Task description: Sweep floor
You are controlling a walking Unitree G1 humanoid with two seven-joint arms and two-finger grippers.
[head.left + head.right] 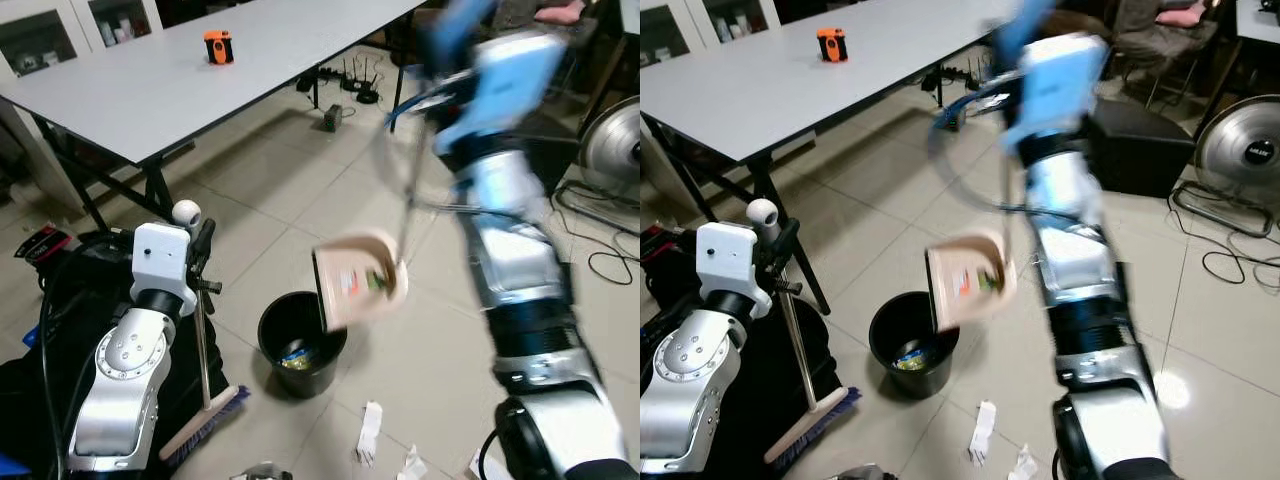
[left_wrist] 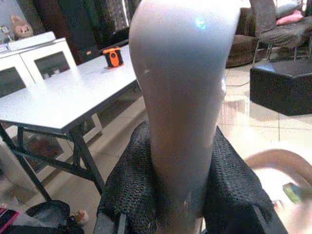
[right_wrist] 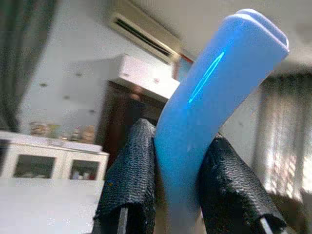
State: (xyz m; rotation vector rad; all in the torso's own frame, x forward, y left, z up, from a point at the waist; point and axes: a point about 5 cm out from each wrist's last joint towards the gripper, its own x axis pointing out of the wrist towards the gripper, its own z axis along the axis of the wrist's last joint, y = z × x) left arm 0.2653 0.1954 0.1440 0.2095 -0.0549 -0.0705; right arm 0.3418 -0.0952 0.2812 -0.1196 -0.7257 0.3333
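Observation:
My left gripper (image 2: 180, 195) is shut on the silver broom handle (image 2: 180, 97), low at my left side. The broom's head (image 1: 205, 425) rests on the tiles beside a black bin (image 1: 300, 345) with litter in its bottom. My right gripper (image 3: 178, 195) is raised high and shut on the blue dustpan handle (image 3: 209, 97). The beige dustpan (image 1: 358, 280) hangs tilted just over the bin's right rim, blurred by motion. White paper scraps (image 1: 370, 430) lie on the floor in front of the bin.
A long grey table (image 1: 200, 80) with an orange object (image 1: 218, 46) stands at the back left. A black bag (image 1: 80, 270) is beside my left arm. A fan (image 1: 615, 140) and cables (image 1: 600, 265) sit at the right, a black ottoman (image 1: 1140, 140) behind.

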